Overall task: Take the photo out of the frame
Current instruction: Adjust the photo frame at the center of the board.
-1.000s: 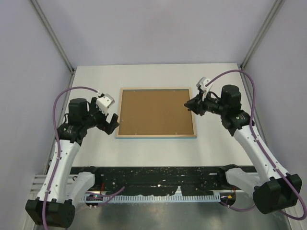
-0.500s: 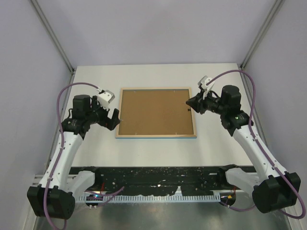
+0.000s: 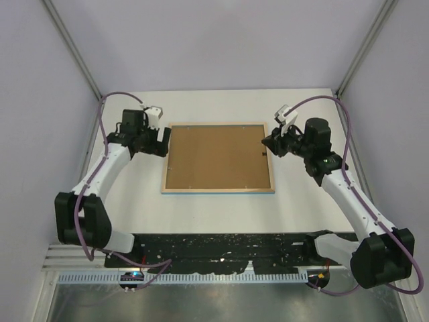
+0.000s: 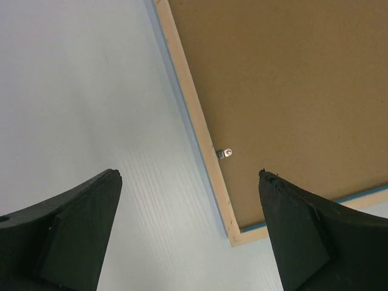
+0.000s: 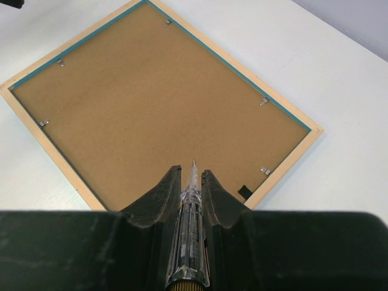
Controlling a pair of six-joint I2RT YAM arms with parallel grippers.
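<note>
The frame (image 3: 218, 191) lies face down on the white table, its light wood back rim (image 5: 285, 163) and a thin blue inner edge showing. A brown backing board (image 3: 218, 156) fills it, so the photo is hidden. Small metal clips (image 5: 265, 171) hold the board along the rim. My left gripper (image 3: 161, 141) hovers open by the frame's left edge, its fingers straddling the rim (image 4: 193, 109) near one clip (image 4: 225, 153). My right gripper (image 5: 191, 171) is shut on a clear pointed tool (image 5: 190, 206), its tip over the board's right side.
A black tab (image 5: 244, 192) sits on the board near the right rim. Grey enclosure walls stand on three sides of the table (image 3: 301, 107). A black cable tray (image 3: 221, 245) runs along the near edge between the arm bases.
My left arm has swung away from me, from beside the frame's near left edge to farther back along it, still open. My right gripper has shifted slightly farther back with the tool.
</note>
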